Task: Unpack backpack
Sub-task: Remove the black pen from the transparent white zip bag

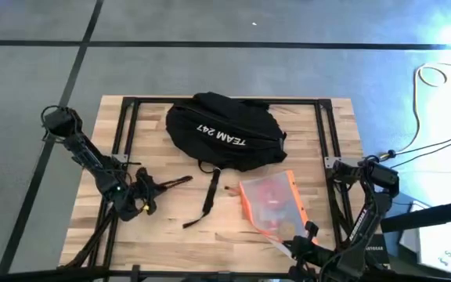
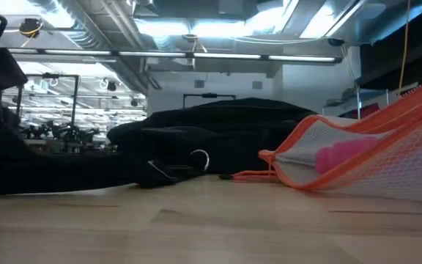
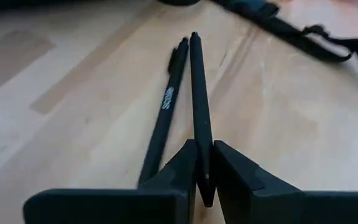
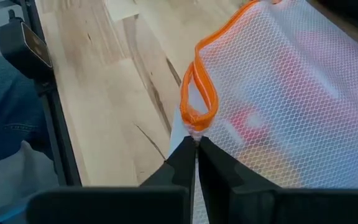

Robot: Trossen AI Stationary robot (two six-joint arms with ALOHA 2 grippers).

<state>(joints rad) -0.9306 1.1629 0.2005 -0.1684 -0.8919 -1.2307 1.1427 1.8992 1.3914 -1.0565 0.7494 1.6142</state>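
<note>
On the far middle of the wooden table (image 1: 171, 243) sits the backpack (image 1: 224, 129), a big rounded black lump with white "TEAM 247" lettering facing up, and one black strap (image 1: 210, 196) trails off it toward the near edge. From the low view it's just a dark mound (image 2: 218, 136) with a metal ring (image 2: 200, 160) on the front.

Left gripper (image 1: 135, 200) is down low over the left part of the table, fingers pinched together on a slim black pen (image 3: 197, 106). The left wrist view shows that pen sticking straight out from between the fingers, with a second black pen (image 3: 166, 106) lying on the wood right beside it, tips nearly touching.

Right gripper (image 1: 304, 235) is at the near right, squeezed onto the edge of an orange-trimmed mesh pouch (image 1: 271, 202) just next to the orange loop (image 4: 197, 99). The pouch has something pinkish-red inside, can't tell what. It lies just in front of the backpack, and its gripped corner looks lifted in the low view (image 2: 372, 150).
</note>
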